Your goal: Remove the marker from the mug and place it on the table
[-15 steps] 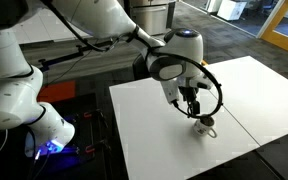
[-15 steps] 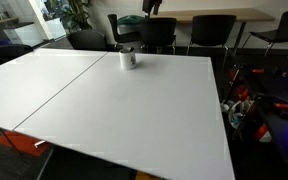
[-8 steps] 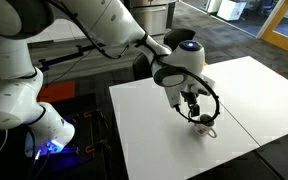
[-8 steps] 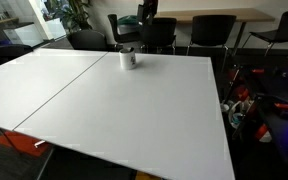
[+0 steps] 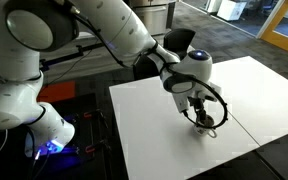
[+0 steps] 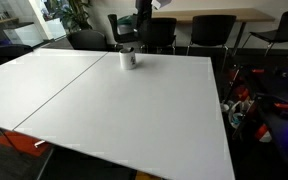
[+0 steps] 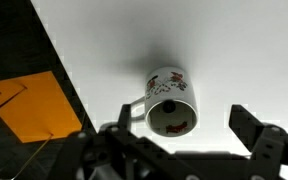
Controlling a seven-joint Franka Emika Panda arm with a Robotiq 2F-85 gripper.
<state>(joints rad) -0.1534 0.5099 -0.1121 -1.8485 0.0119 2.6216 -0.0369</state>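
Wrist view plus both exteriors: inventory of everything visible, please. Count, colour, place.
table: 1, white, fills a large part of both exterior views
mug: 1, white with a small print, white inside, upright on the table below the pincer
marker: possibly 1, a dark spot inside the mug, too faint to confirm
chairs: several, dark, behind the table's far edge
orange sheet: 1, on the floor beside the table
arm: 1, white, reaching over the table
pincer: 1, dark, open, a finger on either side of the mug
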